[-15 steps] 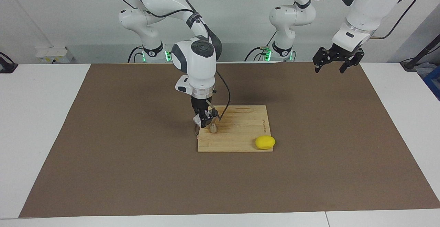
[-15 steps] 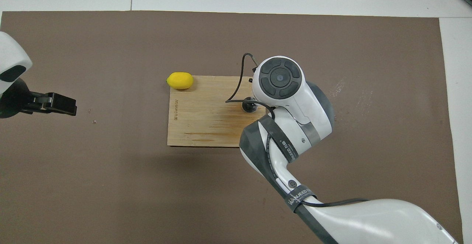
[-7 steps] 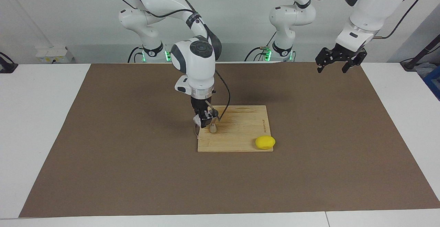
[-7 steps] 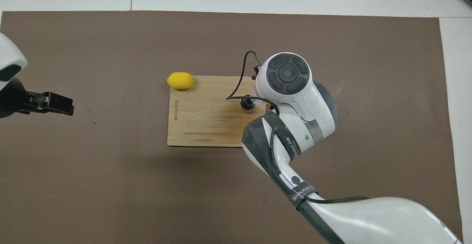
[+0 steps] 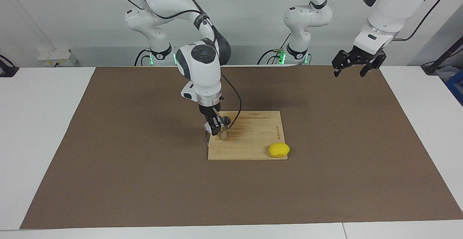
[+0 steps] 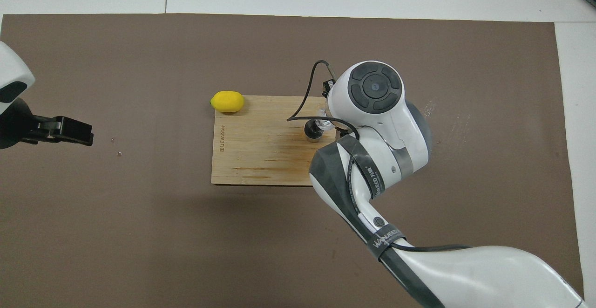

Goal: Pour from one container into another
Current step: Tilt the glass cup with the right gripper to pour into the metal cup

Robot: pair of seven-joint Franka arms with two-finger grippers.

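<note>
With the clear cup [image 5: 207,126] clamped in the right gripper [image 5: 214,127] over the board [image 5: 253,148], the jigger [image 5: 224,134] could be knocked over or missed, while the left gripper [image 5: 356,65] waits spread apart.

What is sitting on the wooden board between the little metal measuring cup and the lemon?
Nothing. Between the jigger and the lemon there is only bare cutting board with a printed mark near its edge, clearest in the overhead view.
</note>
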